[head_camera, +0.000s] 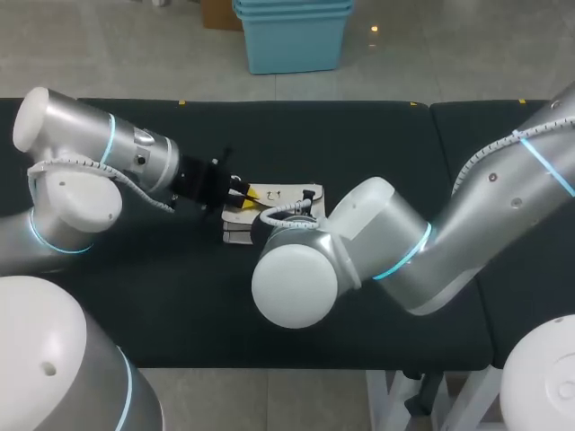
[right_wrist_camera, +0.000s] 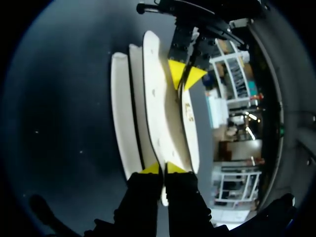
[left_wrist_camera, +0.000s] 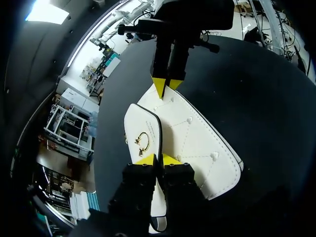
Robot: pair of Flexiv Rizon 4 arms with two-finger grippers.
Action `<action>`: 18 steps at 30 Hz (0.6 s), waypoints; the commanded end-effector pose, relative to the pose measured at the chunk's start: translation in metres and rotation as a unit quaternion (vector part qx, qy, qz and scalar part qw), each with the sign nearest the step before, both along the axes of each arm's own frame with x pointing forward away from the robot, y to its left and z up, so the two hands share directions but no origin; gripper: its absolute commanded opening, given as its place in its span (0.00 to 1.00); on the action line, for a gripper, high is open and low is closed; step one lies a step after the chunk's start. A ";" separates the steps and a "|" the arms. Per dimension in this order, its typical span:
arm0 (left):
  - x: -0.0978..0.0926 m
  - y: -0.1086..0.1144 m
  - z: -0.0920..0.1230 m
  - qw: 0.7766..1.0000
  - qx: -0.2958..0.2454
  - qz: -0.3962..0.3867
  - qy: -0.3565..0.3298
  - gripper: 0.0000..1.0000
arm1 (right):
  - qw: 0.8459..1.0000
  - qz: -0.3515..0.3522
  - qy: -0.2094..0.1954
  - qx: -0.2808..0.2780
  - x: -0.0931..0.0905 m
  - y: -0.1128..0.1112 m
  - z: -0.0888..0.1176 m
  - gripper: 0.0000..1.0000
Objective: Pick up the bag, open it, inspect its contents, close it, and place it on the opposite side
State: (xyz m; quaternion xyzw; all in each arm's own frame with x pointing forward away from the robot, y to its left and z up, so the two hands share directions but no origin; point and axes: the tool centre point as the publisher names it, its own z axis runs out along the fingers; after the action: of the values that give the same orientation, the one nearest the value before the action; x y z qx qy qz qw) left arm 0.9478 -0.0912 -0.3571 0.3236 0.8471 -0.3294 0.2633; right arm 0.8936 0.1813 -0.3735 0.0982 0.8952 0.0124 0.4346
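A white stitched bag (head_camera: 289, 194) lies on the black table between my two arms. Its flap (left_wrist_camera: 141, 129), with a gold ring clasp (left_wrist_camera: 142, 140), stands lifted off the quilted body (left_wrist_camera: 197, 143). My left gripper (left_wrist_camera: 158, 159) is shut on the flap's near edge, and its tips (head_camera: 243, 190) show at the bag's left end. My right gripper (right_wrist_camera: 163, 169) is shut on the edge of a white panel (right_wrist_camera: 157, 106) at the opposite end, and in the left wrist view it pinches the bag's far edge (left_wrist_camera: 165, 85). In the head view my right wrist hides most of that gripper (head_camera: 268, 214).
The black table (head_camera: 377, 135) runs wide to both sides, with a seam (head_camera: 433, 126) to a second black top at the right. My right arm's elbow (head_camera: 296, 278) hangs over the table in front of the bag.
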 end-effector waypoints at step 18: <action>0.005 0.017 -0.012 0.999 0.012 0.014 -0.051 0.00 | 1.000 -0.001 -0.003 0.000 0.001 0.000 -0.002 0.00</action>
State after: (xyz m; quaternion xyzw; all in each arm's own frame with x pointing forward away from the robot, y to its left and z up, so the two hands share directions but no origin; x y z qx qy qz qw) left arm 0.9534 -0.0810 -0.3644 0.3325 0.8419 -0.2965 0.3046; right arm 0.8947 0.1827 -0.3736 0.0980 0.8951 0.0132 0.4348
